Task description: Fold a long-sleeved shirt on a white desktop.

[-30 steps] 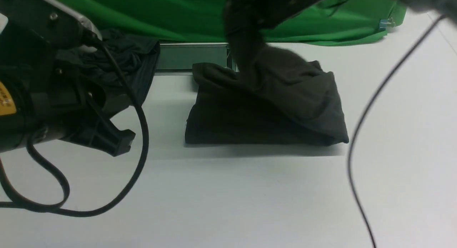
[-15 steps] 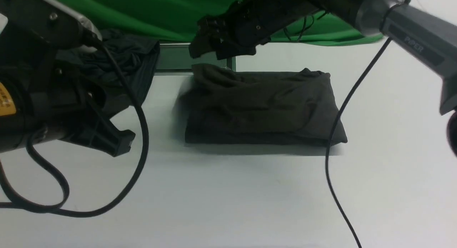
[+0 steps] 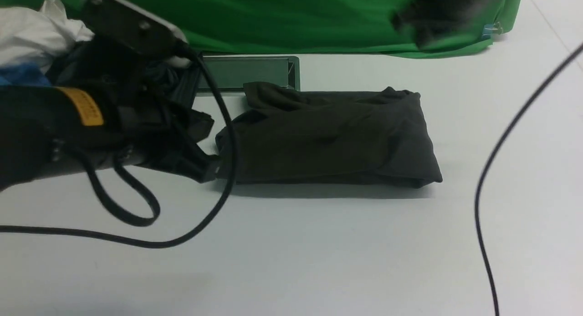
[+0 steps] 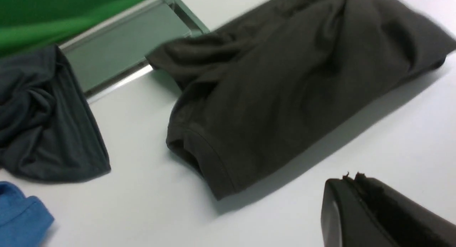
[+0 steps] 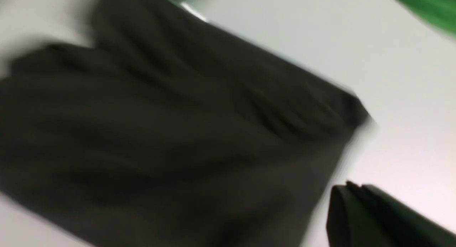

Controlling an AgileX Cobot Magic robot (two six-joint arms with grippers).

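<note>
The long-sleeved shirt lies folded into a dark olive-charcoal rectangle in the middle of the white desktop. My left gripper hovers at the shirt's left edge. The left wrist view shows that gripper shut and empty over bare desktop, just short of the shirt's hem. My right gripper is a dark blur high at the back right, well clear of the shirt. In the right wrist view it is shut and empty above the blurred shirt.
A blackish-teal garment and a blue one lie left of the shirt. A grey metal channel sits behind it, under the green backdrop. A white cloth is at the far left. Black cables hang over the desktop.
The right gripper shut and swung from above the shirt's far left corner to the back right. The left arm moved right, up to the shirt's left edge.
</note>
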